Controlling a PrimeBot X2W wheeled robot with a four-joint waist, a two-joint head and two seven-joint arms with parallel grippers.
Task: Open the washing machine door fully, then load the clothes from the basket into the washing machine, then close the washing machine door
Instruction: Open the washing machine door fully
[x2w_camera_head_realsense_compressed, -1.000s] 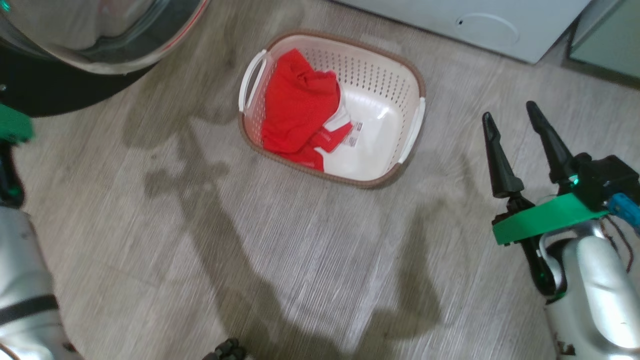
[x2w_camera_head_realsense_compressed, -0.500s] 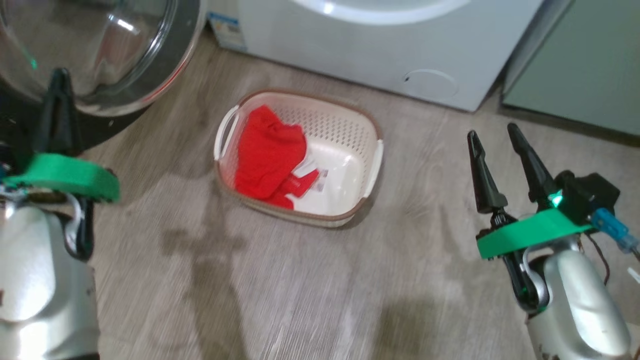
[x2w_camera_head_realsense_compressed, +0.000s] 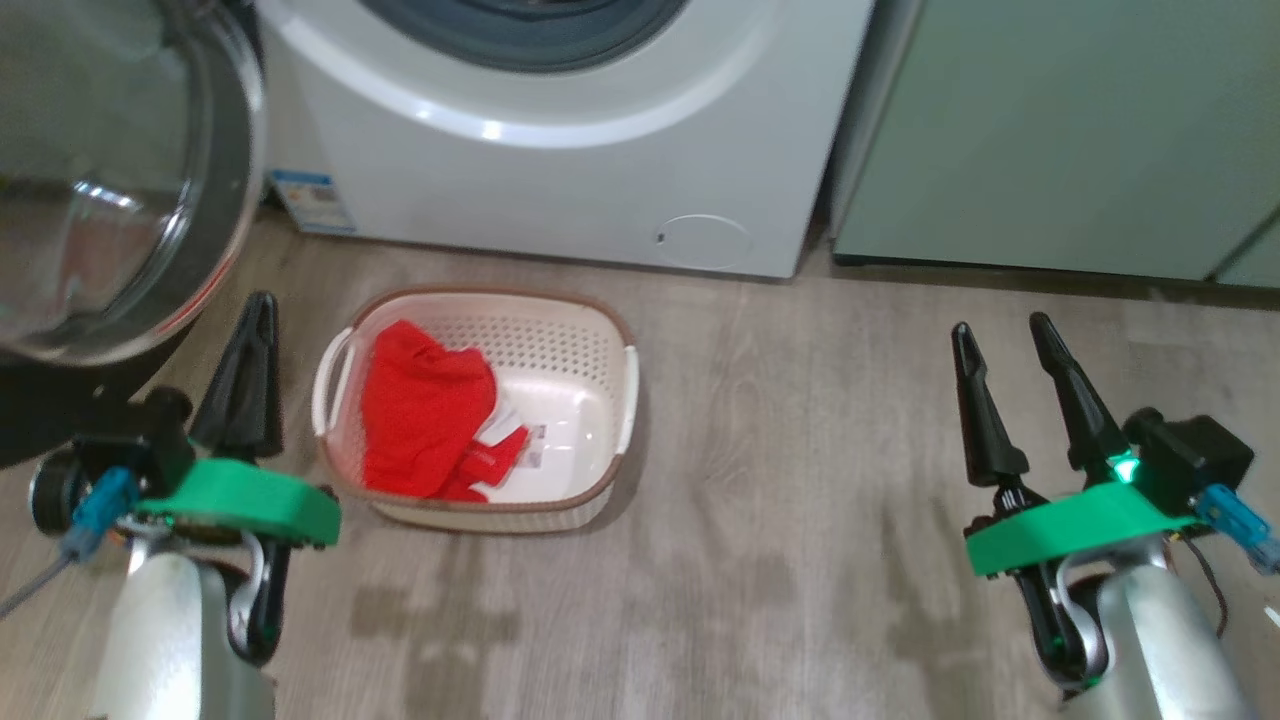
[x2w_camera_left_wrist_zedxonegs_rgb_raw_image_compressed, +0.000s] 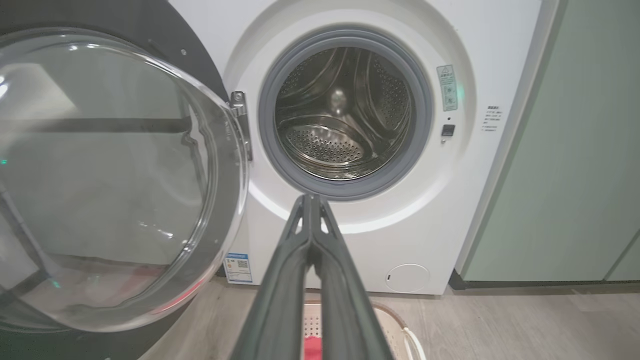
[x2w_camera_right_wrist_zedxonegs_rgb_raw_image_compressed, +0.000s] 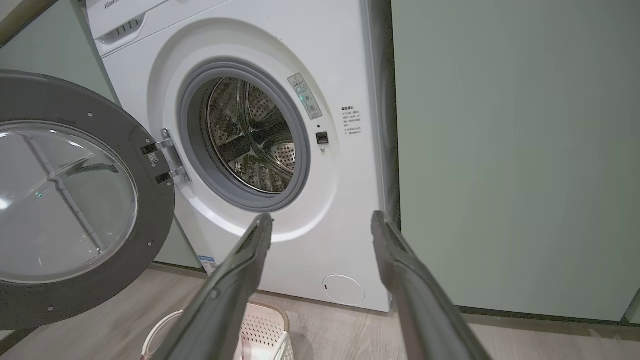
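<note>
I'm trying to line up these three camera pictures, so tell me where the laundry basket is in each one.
Head view: basket left of centre, in front of the washing machine.
Left wrist view: a sliver at the bottom edge, just right of centre.
Right wrist view: bottom edge, left of centre.
Shared landmark: the small round white flap, up and right of the basket each time.

The left tool (x2w_camera_left_wrist_zedxonegs_rgb_raw_image_compressed: 311, 200), fingers pressed together, points at the washer (x2w_camera_left_wrist_zedxonegs_rgb_raw_image_compressed: 465, 210) just below its open drum (x2w_camera_left_wrist_zedxonegs_rgb_raw_image_compressed: 345, 115), with the door (x2w_camera_left_wrist_zedxonegs_rgb_raw_image_compressed: 100, 175) swung wide at left and red clothes (x2w_camera_left_wrist_zedxonegs_rgb_raw_image_compressed: 312, 348) in the basket (x2w_camera_left_wrist_zedxonegs_rgb_raw_image_compressed: 387, 325) beneath.
</note>
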